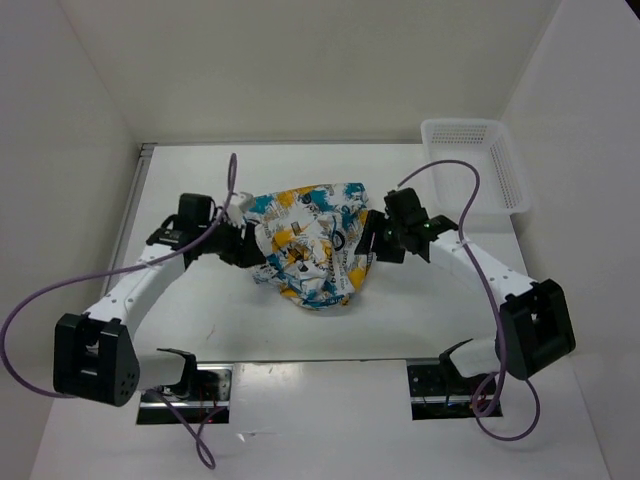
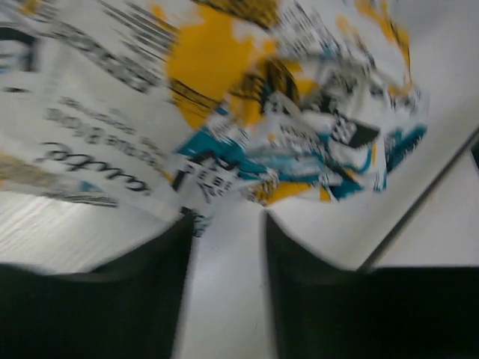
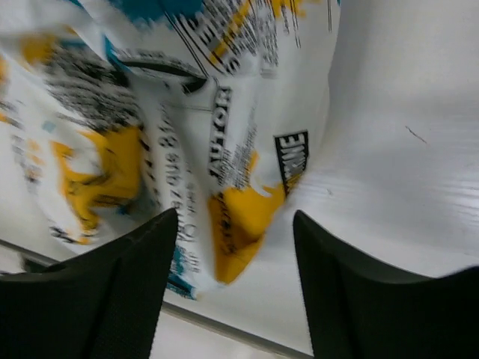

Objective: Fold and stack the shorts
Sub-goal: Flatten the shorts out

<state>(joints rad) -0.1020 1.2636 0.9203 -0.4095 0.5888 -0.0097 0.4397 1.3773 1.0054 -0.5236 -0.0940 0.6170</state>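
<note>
The shorts point(image 1: 310, 245) lie crumpled in a heap at the middle of the table, white with yellow and teal splashes and black lettering. My left gripper point(image 1: 245, 243) sits at the heap's left edge. In the left wrist view this gripper point(image 2: 227, 223) is open, with bare table in the gap and the shorts point(image 2: 224, 90) just beyond the fingertips. My right gripper point(image 1: 378, 240) sits at the heap's right edge. It point(image 3: 233, 222) is open, and a yellow corner of the shorts point(image 3: 187, 112) lies loose below the two fingers without being clamped.
A white mesh basket point(image 1: 475, 165) stands at the back right corner of the table. White walls close in the table point(image 1: 180, 180) on the left, back and right. Purple cables loop from both arms near the front edge.
</note>
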